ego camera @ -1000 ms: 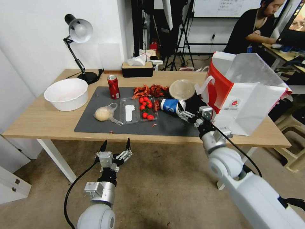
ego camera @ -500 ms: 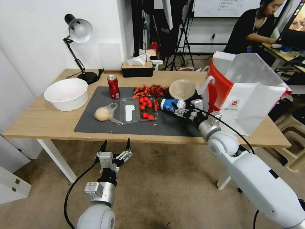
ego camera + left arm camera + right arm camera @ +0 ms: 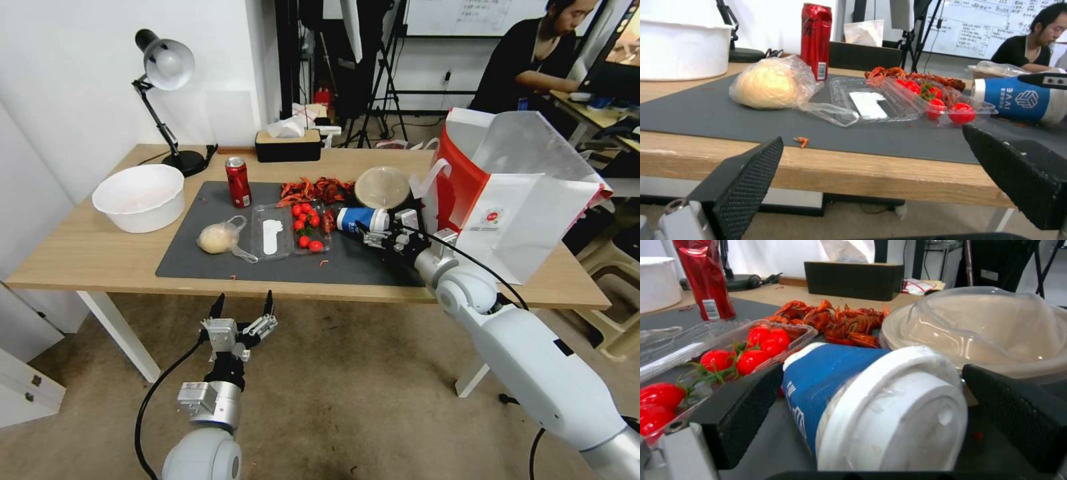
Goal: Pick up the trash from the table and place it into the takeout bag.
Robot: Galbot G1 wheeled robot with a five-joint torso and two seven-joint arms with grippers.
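Blue-and-white cup [image 3: 357, 219] lay sideways, long axis left-right, lid pointing right into the right gripper's [image 3: 379, 233] spread, unclosed fingers.

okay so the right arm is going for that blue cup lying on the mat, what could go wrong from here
The right claw is open around the blue-and-white cup, which lies on its side, so it might roll or slip as the fingers close.

One finger sits close to the clear tray of cherry tomatoes; closing could nudge it and scatter them.

The round beige lidded bowl lies close behind, and the takeout bag beside the arm; lifting could bump either.

The left claw waits in front of the table edge.
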